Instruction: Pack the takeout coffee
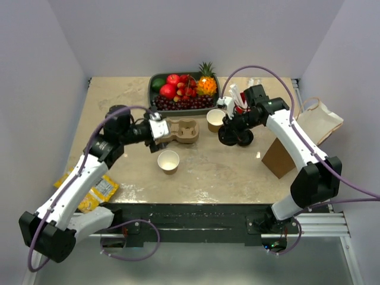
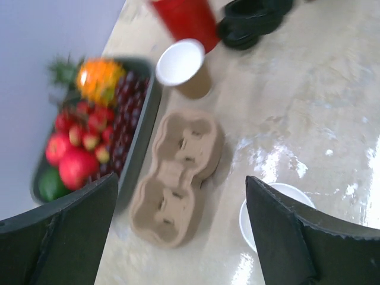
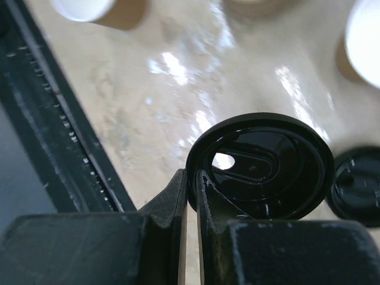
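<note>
Two lidless kraft paper cups with white insides stand on the table: one near the middle front, one by the red cup. My right gripper is shut on the rim of a round black lid and holds it well above the table beside another black lid; from above this gripper sits right of the far cup. My left gripper is open over the tan two-hole carrier, with the near cup partly hidden behind its right finger.
A dark tray of fruit stands at the back. A red cup of white straws is behind the right gripper. A brown paper bag stands at the right. Yellow packets lie at the front left edge.
</note>
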Tool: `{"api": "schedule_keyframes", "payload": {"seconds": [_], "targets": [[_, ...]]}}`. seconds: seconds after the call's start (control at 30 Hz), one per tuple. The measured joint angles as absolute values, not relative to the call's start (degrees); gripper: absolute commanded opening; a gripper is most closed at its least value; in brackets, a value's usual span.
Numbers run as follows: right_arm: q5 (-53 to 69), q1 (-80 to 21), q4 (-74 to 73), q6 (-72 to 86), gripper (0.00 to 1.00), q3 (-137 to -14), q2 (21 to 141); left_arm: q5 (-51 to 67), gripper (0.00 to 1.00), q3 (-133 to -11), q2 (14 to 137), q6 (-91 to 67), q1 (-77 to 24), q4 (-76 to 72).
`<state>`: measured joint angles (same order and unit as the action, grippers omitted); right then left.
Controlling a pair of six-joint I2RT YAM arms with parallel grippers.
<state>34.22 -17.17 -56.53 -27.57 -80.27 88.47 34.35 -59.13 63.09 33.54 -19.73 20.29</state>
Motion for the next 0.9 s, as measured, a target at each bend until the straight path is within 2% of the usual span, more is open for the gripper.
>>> {"api": "schedule_keyframes", "payload": {"seconds": [0.1,0.2,0.4,0.7,0.9], "targets": [[41.74,-17.32,-61.52,-33.58,0.00,-84.60,89.62,36.71,0.86,-55.68,59.02,45.06,-25.87,19.73],[47.27,-17.69,-68.12,-40.03,0.00,-91.50,93.78,37.71,0.82,-55.09,60.73,50.59,-29.74,18.50],[52.73,-19.79,-73.65,-45.58,0.00,-94.70,100.20,38.52,0.86,-54.35,67.90,56.49,-34.00,11.53],[55.18,-22.96,-76.07,-47.05,0.00,-97.97,100.55,41.19,0.88,-54.06,71.94,64.07,-37.95,5.10],[56.23,-23.73,-76.31,-47.00,0.00,-98.15,100.68,41.28,0.74,-53.98,75.20,69.30,-38.70,2.85]]}}
